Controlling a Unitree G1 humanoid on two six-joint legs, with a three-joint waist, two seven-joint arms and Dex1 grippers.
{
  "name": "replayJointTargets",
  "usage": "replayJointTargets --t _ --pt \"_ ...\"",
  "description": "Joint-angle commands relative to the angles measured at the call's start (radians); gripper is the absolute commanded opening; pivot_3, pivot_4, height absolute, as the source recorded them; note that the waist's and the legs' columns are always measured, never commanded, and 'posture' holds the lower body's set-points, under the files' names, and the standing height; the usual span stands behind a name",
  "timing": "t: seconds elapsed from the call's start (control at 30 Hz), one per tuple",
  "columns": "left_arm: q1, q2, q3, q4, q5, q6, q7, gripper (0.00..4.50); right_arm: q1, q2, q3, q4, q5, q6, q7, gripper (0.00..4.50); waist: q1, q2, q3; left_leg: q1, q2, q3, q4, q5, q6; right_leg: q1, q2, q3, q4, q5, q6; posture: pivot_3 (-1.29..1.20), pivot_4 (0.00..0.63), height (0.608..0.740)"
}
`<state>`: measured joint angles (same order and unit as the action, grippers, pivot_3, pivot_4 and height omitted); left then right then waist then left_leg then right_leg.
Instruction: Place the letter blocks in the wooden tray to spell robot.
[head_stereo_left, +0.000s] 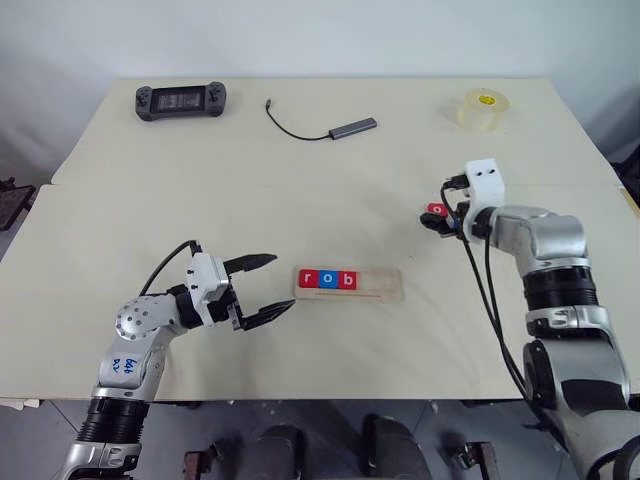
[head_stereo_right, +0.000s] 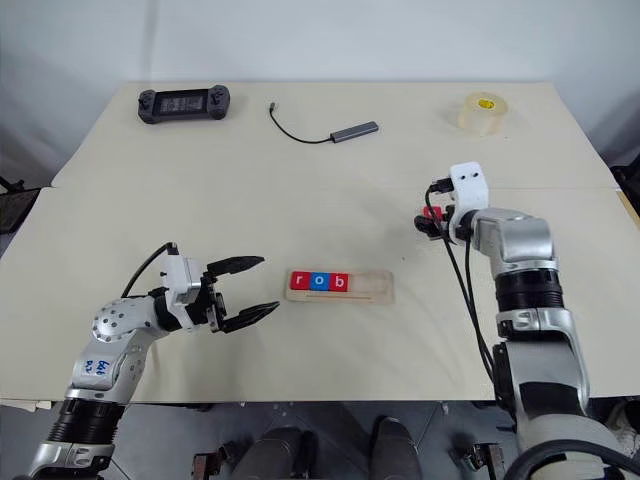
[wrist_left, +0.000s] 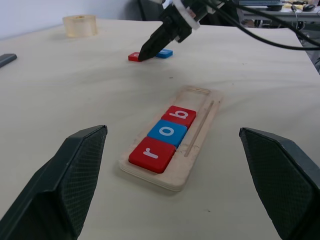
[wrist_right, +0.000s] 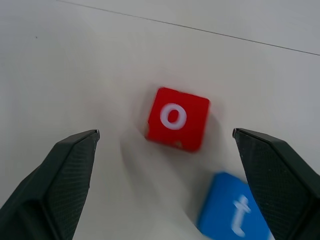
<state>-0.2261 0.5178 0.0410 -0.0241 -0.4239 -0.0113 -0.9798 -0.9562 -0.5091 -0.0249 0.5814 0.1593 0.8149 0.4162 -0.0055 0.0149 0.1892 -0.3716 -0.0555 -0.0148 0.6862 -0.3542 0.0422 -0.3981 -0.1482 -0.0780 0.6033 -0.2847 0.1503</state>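
Note:
The wooden tray (head_stereo_left: 385, 285) lies mid-table with three letter blocks at its left end: a red r (head_stereo_left: 308, 278), a blue o (head_stereo_left: 327, 279) and a red b (head_stereo_left: 347, 280). Its right part is bare. My left gripper (head_stereo_left: 281, 283) is open, level with the tray and just left of it, pointing at it. To the right, a red o block (wrist_right: 177, 118) and a blue t block (wrist_right: 235, 210) lie loose on the table. My right gripper (head_stereo_left: 435, 220) hangs open just above them, tilted down, with the red o block (head_stereo_left: 437, 210) between its fingers' lines and nothing gripped.
At the back of the table lie a black game controller (head_stereo_left: 181, 100), a grey USB adapter (head_stereo_left: 352, 127) with its cable, and a roll of clear tape (head_stereo_left: 485, 108). A seam (head_stereo_left: 300, 185) crosses the table behind the tray.

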Motion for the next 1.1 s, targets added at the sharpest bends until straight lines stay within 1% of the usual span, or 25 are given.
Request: replayJointTargets --t 0.03,0.07,0.17,0.3,0.37,0.4,0.5,0.67,0.7,0.8,0.87,0.97,1.03,1.1 --pt "0.007 0.005 0.022 -0.040 0.000 -0.013 0.011 4.50 -0.035 0.012 -0.003 0.090 -0.036 -0.087 -0.026 4.47 -0.001 0.000 0.000 0.000 0.000 0.000 0.000 0.000 0.000 0.000 0.000 0.000 0.000 0.000 0.000 0.00 0.150 0.740" --pt "0.009 0.005 0.022 -0.042 0.000 -0.014 0.014 4.50 -0.040 0.017 -0.004 0.108 -0.040 -0.101 -0.028 4.47 -0.001 0.000 0.000 0.000 0.000 0.000 0.000 0.000 0.000 0.000 0.000 0.000 0.000 0.000 0.000 0.00 0.150 0.740" --pt "0.013 0.004 0.023 -0.046 0.001 -0.016 0.021 4.50 -0.046 0.031 -0.011 0.129 -0.040 -0.114 -0.039 3.87 -0.002 0.000 0.000 0.000 0.000 0.000 0.000 0.000 0.000 0.000 0.000 0.000 0.000 0.000 0.000 0.00 0.150 0.740" --pt "0.019 0.003 0.019 -0.050 0.000 -0.016 0.027 4.50 -0.037 0.039 -0.015 0.113 -0.039 -0.110 -0.043 2.54 -0.004 0.000 0.000 0.001 0.000 0.000 0.000 0.000 0.000 0.000 0.000 0.000 0.001 0.000 0.000 0.00 0.150 0.740" --pt "0.019 0.000 0.014 -0.051 0.000 -0.015 0.027 4.50 -0.028 0.040 -0.023 0.094 -0.034 -0.109 -0.047 1.78 -0.002 0.000 0.000 0.001 0.000 0.000 0.001 0.000 0.000 0.001 0.000 0.000 0.001 0.000 0.000 0.00 0.150 0.740" --pt "0.014 -0.003 0.009 -0.046 0.000 -0.014 0.024 4.50 -0.017 0.037 -0.030 0.065 -0.028 -0.096 -0.048 1.49 -0.001 0.000 0.000 0.001 0.000 0.000 0.001 0.000 0.000 0.001 0.000 0.000 0.001 0.000 0.000 0.00 0.150 0.740" --pt "-0.006 -0.009 -0.006 -0.029 -0.001 -0.012 0.010 4.50 0.031 0.026 -0.049 -0.079 -0.006 -0.017 -0.045 1.49 0.003 0.000 0.000 0.001 0.000 -0.001 0.001 0.000 0.000 0.000 0.000 0.000 0.002 0.000 0.000 0.00 0.150 0.740" --pt "-0.048 -0.018 -0.026 0.018 -0.002 -0.013 -0.026 4.50 0.167 0.017 -0.101 -0.478 0.055 0.230 -0.061 1.49 0.003 0.000 0.000 0.000 0.000 -0.001 0.000 0.000 0.000 0.000 0.000 0.000 0.001 0.000 0.000 0.00 0.150 0.740" --pt "-0.053 -0.020 -0.027 0.024 -0.002 -0.014 -0.031 4.50 0.186 0.018 -0.110 -0.529 0.062 0.264 -0.067 1.49 0.003 0.000 0.000 0.000 0.000 -0.001 0.000 0.000 0.000 0.000 0.000 0.000 0.002 0.000 0.000 0.00 0.150 0.740" --pt "-0.079 -0.031 -0.024 0.048 -0.024 0.005 -0.053 4.50 0.316 0.024 -0.167 -0.805 0.093 0.422 -0.096 1.49 0.006 0.000 0.000 0.000 0.000 -0.001 0.000 0.000 0.000 -0.001 0.000 0.000 0.002 0.000 0.000 0.00 0.150 0.740" --pt "-0.092 -0.038 -0.019 0.060 -0.026 0.011 -0.054 4.50 0.414 0.060 -0.224 -0.979 0.102 0.533 -0.130 1.49 0.009 0.000 0.000 0.000 0.000 -0.002 0.000 0.000 0.000 -0.001 0.000 -0.001 0.002 0.000 0.000 0.00 0.150 0.740" --pt "-0.096 -0.039 -0.018 0.073 -0.019 0.008 -0.065 4.50 0.522 0.128 -0.282 -1.160 0.105 0.645 -0.166 1.49 0.009 0.000 0.000 0.000 0.000 -0.001 0.000 0.000 0.000 -0.001 0.000 0.000 0.002 0.000 0.000 0.00 0.150 0.740" --pt "-0.098 -0.036 -0.015 0.086 -0.018 0.008 -0.077 4.50 0.591 0.180 -0.296 -1.256 0.102 0.680 -0.187 1.49 0.007 0.000 0.000 0.000 -0.001 -0.001 0.000 0.000 0.000 -0.001 0.000 0.001 0.002 0.000 0.000 0.00 0.150 0.740" --pt "-0.107 -0.034 -0.013 0.100 -0.016 0.007 -0.085 4.50 0.648 0.213 -0.285 -1.308 0.096 0.685 -0.204 1.49 0.004 0.000 0.000 0.000 -0.001 0.000 0.000 0.000 0.000 -0.001 0.000 0.002 0.002 0.000 0.000 0.00 0.150 0.740"
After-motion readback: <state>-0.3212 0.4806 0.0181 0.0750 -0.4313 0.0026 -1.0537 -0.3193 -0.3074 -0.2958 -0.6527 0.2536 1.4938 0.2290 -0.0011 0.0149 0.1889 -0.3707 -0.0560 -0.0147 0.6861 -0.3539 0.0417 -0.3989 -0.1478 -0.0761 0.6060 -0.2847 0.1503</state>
